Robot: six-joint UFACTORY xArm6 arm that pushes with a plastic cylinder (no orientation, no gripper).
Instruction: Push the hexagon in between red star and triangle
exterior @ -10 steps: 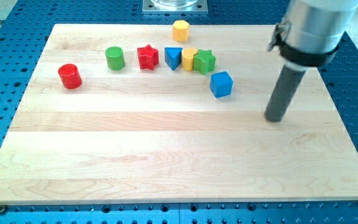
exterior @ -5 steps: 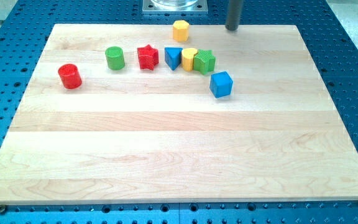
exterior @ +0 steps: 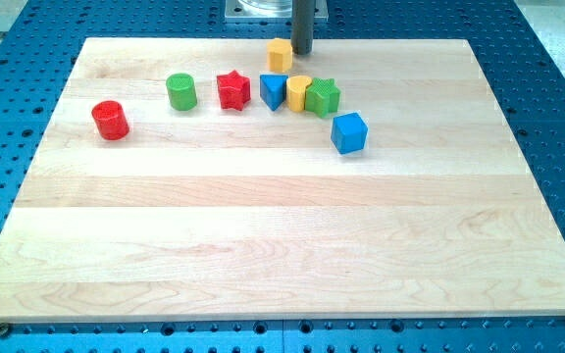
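The yellow hexagon (exterior: 280, 54) lies near the board's top edge, above the blue triangle (exterior: 273, 91). The red star (exterior: 232, 89) lies just left of the triangle, a small gap between them. My tip (exterior: 301, 52) stands right next to the hexagon, on its right side at the view's top, touching or nearly touching it.
A yellow block (exterior: 298, 92) and a green star (exterior: 324, 96) sit right of the triangle, touching each other. A blue cube (exterior: 349, 131) lies below and right of them. A green cylinder (exterior: 180, 91) and a red cylinder (exterior: 110, 120) lie at the left.
My tip went from the board's right side up past the top edge, then left to the hexagon's right side. The hexagon has shifted slightly left and down.
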